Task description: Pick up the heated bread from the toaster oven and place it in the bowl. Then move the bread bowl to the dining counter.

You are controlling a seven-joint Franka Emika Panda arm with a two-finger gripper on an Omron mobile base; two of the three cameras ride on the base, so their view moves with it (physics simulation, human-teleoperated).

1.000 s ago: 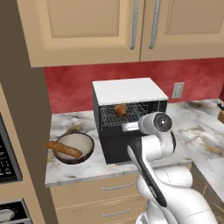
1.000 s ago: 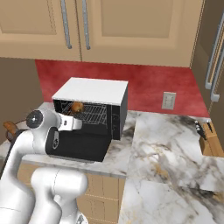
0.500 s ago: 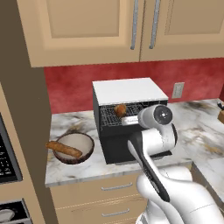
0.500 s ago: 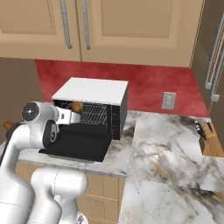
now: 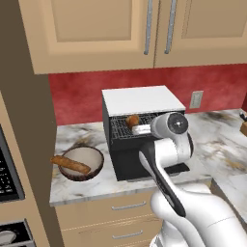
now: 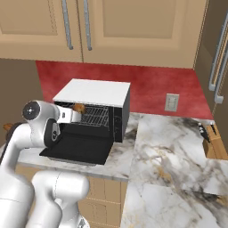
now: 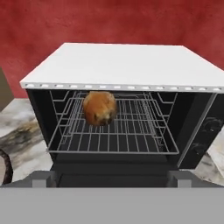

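Heated bread [image 7: 99, 107] sits dead ahead on the toaster oven [image 7: 118, 65] rack, slightly left; jaws wide open, holding nothing.

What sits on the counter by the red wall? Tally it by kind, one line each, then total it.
Bread pieces: 2, the heated bread on the rack and a baguette across the bowl
Bowls: 1, the bowl
Toaster ovens: 1, the toaster oven, door down
Knife blocks: 1, the knife block
Total: 5
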